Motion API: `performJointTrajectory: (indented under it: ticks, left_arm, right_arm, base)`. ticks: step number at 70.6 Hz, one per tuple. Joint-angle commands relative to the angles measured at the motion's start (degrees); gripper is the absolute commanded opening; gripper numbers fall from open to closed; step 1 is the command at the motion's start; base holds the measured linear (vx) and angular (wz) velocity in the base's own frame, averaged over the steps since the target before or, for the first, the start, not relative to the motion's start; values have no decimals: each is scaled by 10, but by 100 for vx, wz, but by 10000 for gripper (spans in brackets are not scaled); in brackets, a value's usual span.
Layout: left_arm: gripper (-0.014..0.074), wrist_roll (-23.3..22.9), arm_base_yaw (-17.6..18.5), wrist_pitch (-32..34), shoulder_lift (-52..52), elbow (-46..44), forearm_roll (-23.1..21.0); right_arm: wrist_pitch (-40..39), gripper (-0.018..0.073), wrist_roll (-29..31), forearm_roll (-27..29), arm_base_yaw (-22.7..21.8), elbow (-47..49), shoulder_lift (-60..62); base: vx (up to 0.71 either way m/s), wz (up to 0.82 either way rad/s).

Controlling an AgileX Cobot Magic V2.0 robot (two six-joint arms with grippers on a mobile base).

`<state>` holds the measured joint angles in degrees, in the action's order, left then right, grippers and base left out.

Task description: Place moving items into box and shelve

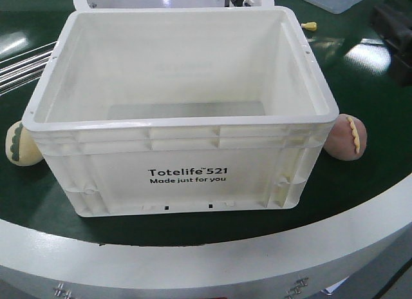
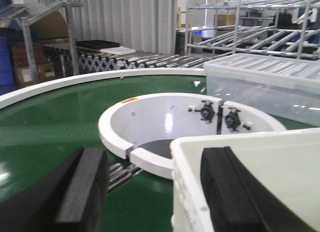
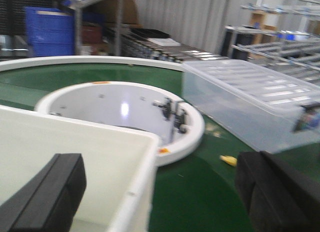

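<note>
My left gripper [image 2: 159,192] is spread wide, held high and pointing level. My right gripper [image 3: 162,194] is spread the same way, high and level, off to the right of the box. The box holds nothing. A cream lump [image 1: 18,143] with a green seam lies just beside the box's left outer wall, at the near corner. A brownish-pink lump [image 1: 346,138] with a yellow seam lies just beside its right near corner. I judge both soft, light and easily squashed, so I would pinch each gently across its rounded body, off the ridged seam. The box looks stiff and smooth; its ribbed rim offers the hold.
</note>
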<state>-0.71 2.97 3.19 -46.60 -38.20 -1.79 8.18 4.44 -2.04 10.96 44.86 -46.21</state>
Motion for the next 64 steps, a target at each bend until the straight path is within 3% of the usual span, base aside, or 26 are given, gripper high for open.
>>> performJointTrajectory:
  ticks: [1, 11, 22, 40, 64]
  left_arm:
    - [529, 4, -19, 19, 17, -22, -5]
    - [528, 4, -60, -45, 35, -22, -5]
    - [528, -5, -72, -61, 37, -22, -5]
    - [514, -60, -72, 7, -21, -23, -5]
    - [514, -59, -72, 8, -46, -23, -5]
  right_arm:
    - [-17, 623, -2, -2, -44, 20, 15]
    - [13, 610, -2, -2, -119, 20, 24]
    - [19, 599, -2, 10, -111, 20, 19]
    - [84, 592, 1, 79, -106, 74, -73]
    - [109, 592, 8, 105, -106, 106, -232]
  base:
    - [0, 0]
    - [0, 0]
    - [0, 0]
    - [0, 0]
    - [0, 0]
